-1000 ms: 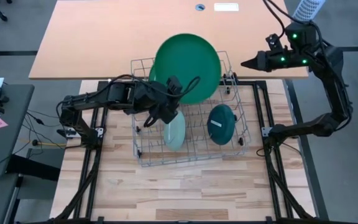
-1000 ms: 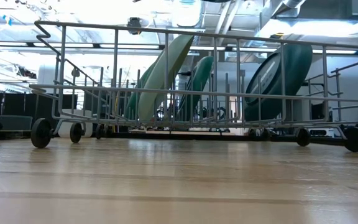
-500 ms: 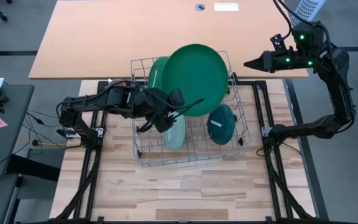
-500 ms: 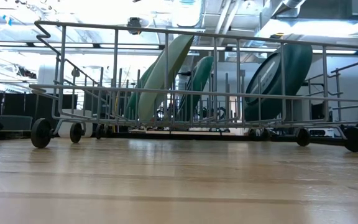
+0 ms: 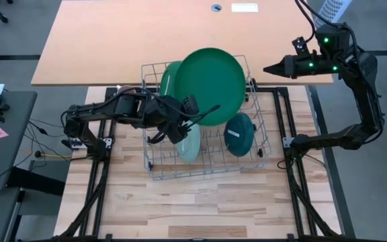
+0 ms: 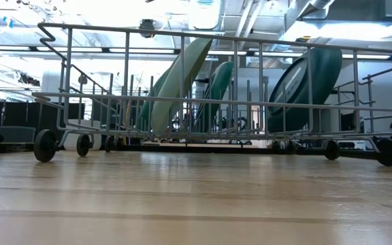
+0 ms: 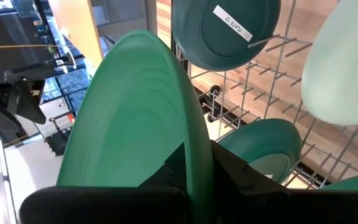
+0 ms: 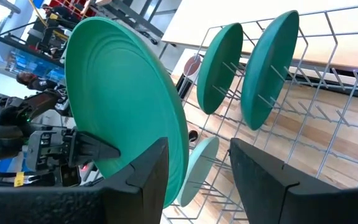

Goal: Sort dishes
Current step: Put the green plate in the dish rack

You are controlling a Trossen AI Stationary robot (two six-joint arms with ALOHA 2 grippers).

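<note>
With my left gripper (image 7: 194,171) clamped on the plate's (image 5: 210,84) edge over the rack (image 5: 154,168), it could've slipped; right gripper (image 5: 269,68) idled open.

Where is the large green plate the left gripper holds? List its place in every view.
High view: upper centre, the large green plate above the far side of the wire rack, the left gripper gripping its rim.
Low view: not in it.
Left wrist view: fills the left half, rim between the fingers.
Right wrist view: left half, tilted.
Shared landmark: the wire rack.
</note>
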